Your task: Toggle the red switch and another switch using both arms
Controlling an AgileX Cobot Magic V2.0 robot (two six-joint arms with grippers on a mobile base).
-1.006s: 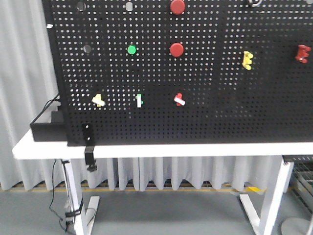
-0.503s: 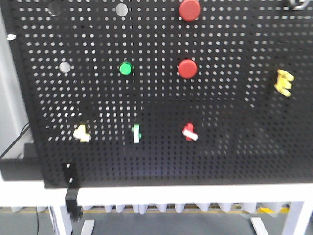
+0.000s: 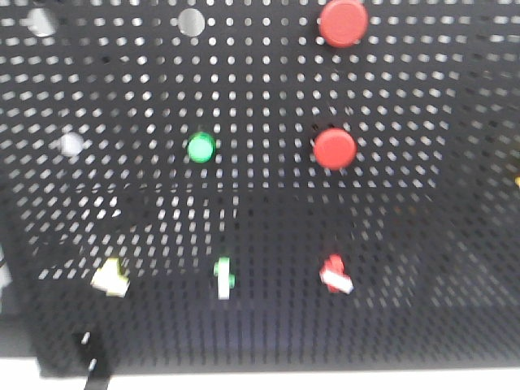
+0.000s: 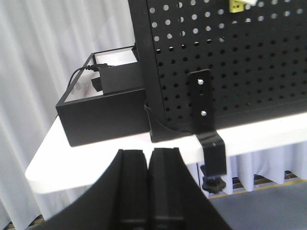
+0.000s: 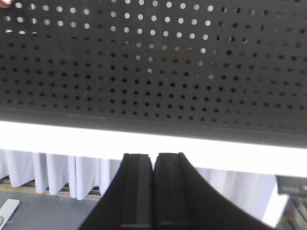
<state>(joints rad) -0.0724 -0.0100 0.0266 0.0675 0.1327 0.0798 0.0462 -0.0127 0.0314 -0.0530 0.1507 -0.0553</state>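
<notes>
In the front view the red switch (image 3: 335,274), a small red lever with a white tip, sits low on the black pegboard (image 3: 268,211), right of centre. The other switch (image 3: 110,278), pale yellow-cream, sits at the same height on the left. Its underside peeks in at the top of the left wrist view (image 4: 236,5). My left gripper (image 4: 149,152) is shut and empty, below the table's front left corner. My right gripper (image 5: 154,155) is also shut and empty, just below the table edge (image 5: 153,143). Neither gripper shows in the front view.
A white upright toggle with green (image 3: 223,278) stands between the two switches. Above are a green button (image 3: 201,148), two round red buttons (image 3: 335,149) (image 3: 342,22) and grey knobs (image 3: 71,145). A black box (image 4: 103,108) and a clamp (image 4: 209,139) are at the board's left end.
The front view has closed in on the pegboard. Switches and buttons loom larger and sit lower, and the table legs and floor have dropped out of view.
</notes>
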